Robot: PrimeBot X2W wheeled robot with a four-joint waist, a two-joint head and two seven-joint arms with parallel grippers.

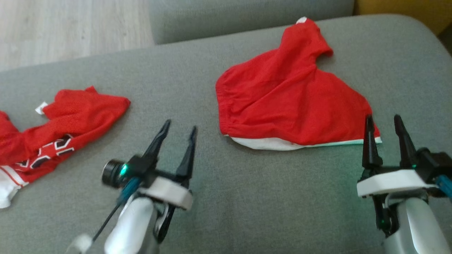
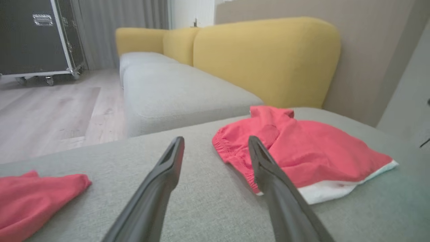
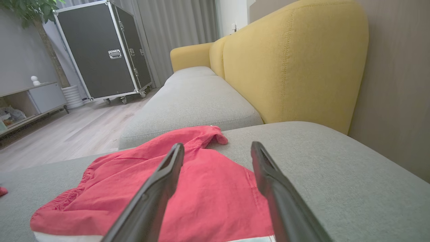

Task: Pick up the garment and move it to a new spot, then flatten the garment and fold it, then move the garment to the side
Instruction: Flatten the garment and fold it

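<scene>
Here our left gripper [image 1: 180, 126] and right gripper [image 1: 383, 118] gape, holding nothing; our right fingers [image 1: 370, 141] hide a corner of the red shorts [image 1: 282, 98], and a jersey [image 1: 53, 130] beyond our left fingers [image 1: 157, 141] runs off-frame.

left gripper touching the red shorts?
Apart. The head view shows a strip of bare grey cushion between the left gripper and the red shorts.
</scene>
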